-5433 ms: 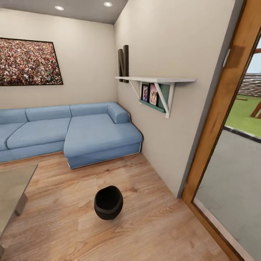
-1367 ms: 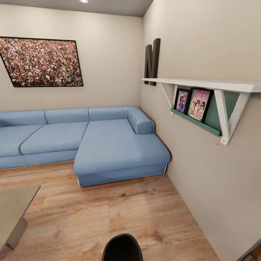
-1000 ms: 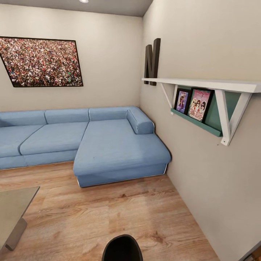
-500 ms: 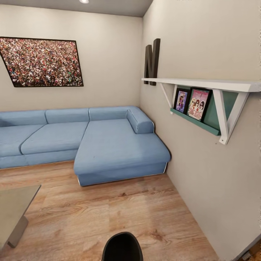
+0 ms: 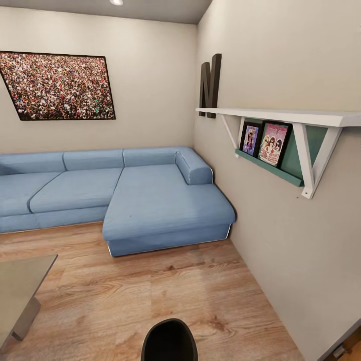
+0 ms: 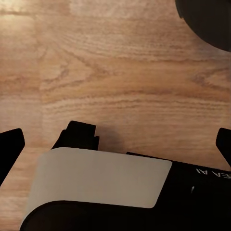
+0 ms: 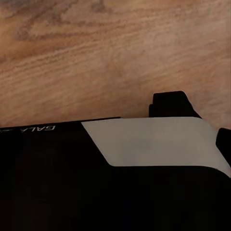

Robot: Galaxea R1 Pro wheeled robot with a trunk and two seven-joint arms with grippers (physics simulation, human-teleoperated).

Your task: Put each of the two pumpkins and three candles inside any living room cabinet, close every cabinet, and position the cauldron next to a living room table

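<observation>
Head view, near to far: the cauldron [image 5: 169,342] stands on the floor [image 5: 200,291], cut off by the frame's lower edge. The table [image 5: 20,281] corner lies to its left, apart from it. Beyond the cauldron stands the blue sofa [image 5: 150,200] against the back wall, a crowd picture [image 5: 57,86] above it. Right of the sofa, a wall shelf [image 5: 281,118] carries framed photos [image 5: 271,144] beneath and a dark letter N [image 5: 210,85] on top.

Left wrist view: the cauldron's black rim [image 6: 207,21] over wood planks, with the robot's base [image 6: 96,187] in front; two dark finger tips [image 6: 10,147] sit at opposite edges, so the left gripper is spread wide.

Right wrist view: floor and base [image 7: 144,144]; whether the right gripper is spread cannot be told.
</observation>
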